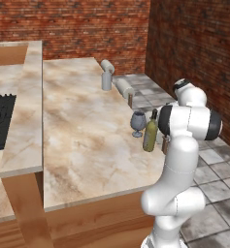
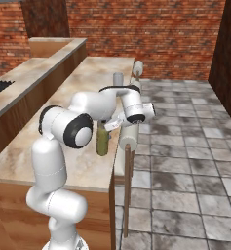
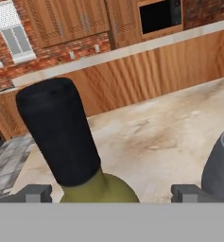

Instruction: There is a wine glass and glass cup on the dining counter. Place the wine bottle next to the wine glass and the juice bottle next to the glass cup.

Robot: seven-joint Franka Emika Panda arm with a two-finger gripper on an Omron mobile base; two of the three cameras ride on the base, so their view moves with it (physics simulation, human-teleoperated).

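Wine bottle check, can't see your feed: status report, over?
Gripper open, jaws either side of the tall olive-green wine bottle, not closed on it. Bottle upright on beige marbled dining counter, beside dark stemmed wine glass. Nothing blocking.

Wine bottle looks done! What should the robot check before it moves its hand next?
1. Wine bottle upright: ok.
2. Bottle beside wine glass: ok.
3. Gripper open, fingers either side of the bottle neck, not squeezing: ok.
4. Room to pull back without bumping the glass: cannot tell; the glass sits close by one finger.
5. Glass cup standing further along the counter: ok.
6. Juice bottle beside cup: not ok.
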